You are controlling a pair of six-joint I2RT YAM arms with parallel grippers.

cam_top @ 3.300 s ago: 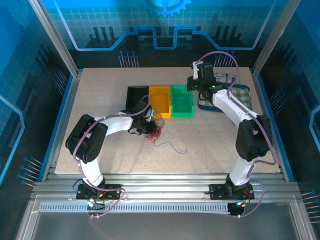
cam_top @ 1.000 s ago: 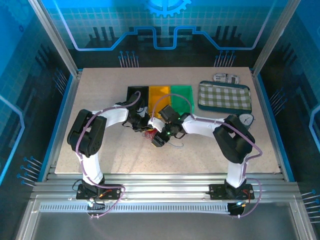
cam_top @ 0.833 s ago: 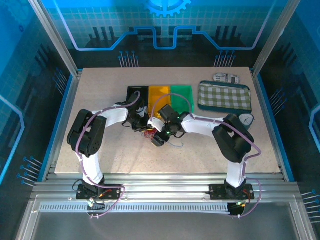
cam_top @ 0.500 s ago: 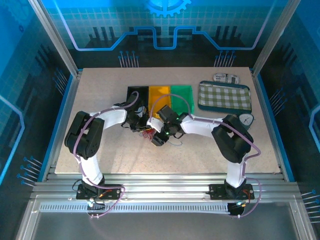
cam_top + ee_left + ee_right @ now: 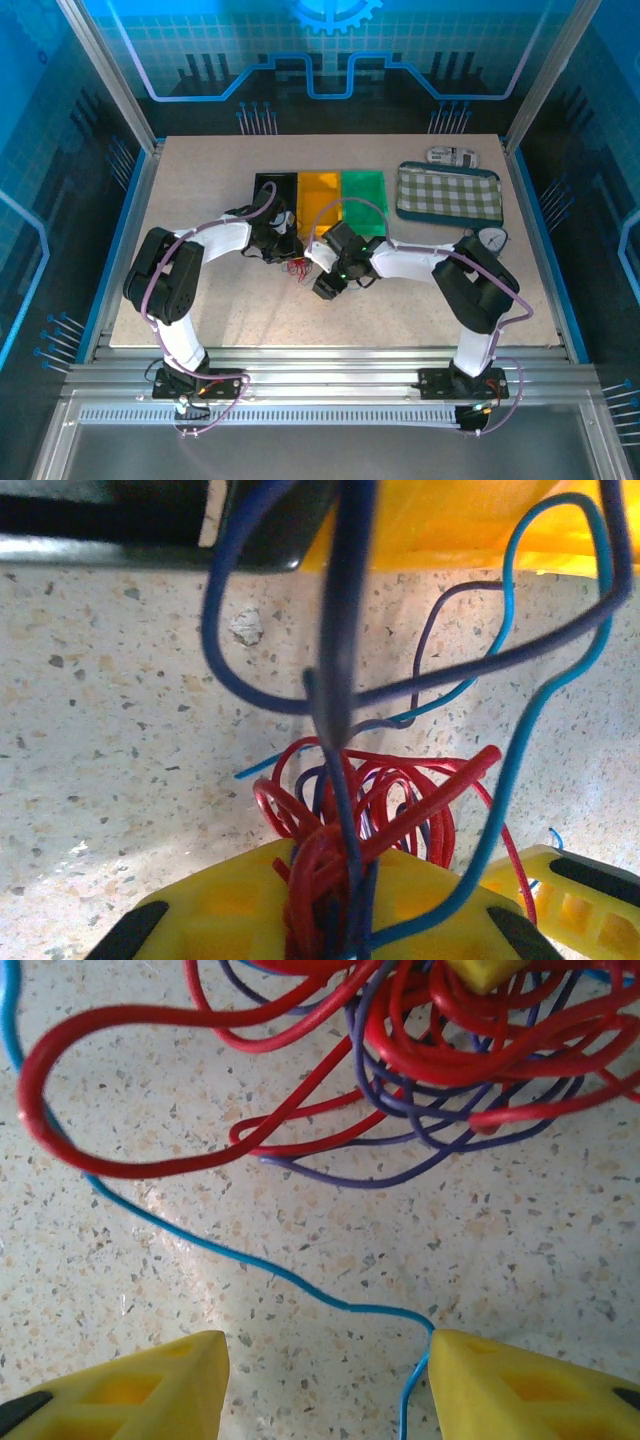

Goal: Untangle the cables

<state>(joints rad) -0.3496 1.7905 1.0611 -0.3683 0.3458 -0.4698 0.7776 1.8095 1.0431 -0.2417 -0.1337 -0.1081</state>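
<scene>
Nearest, the right gripper [image 5: 330, 1360] hung with its fingers spread just above the table [image 5: 420, 310]. A loose blue wire [image 5: 250, 1260] ran between them, not gripped. Just beyond lay the cables [image 5: 297, 268], a red and purple-blue knot in front of the bins [image 5: 320, 190]. The left gripper [image 5: 325, 890] was pinching that bunch, red strands squeezed between its fingers. The step looked like freeing one strand. The right fingers would probably need to drop, close on the blue wire and draw it away from the held knot. No writing or brand could be read.
</scene>
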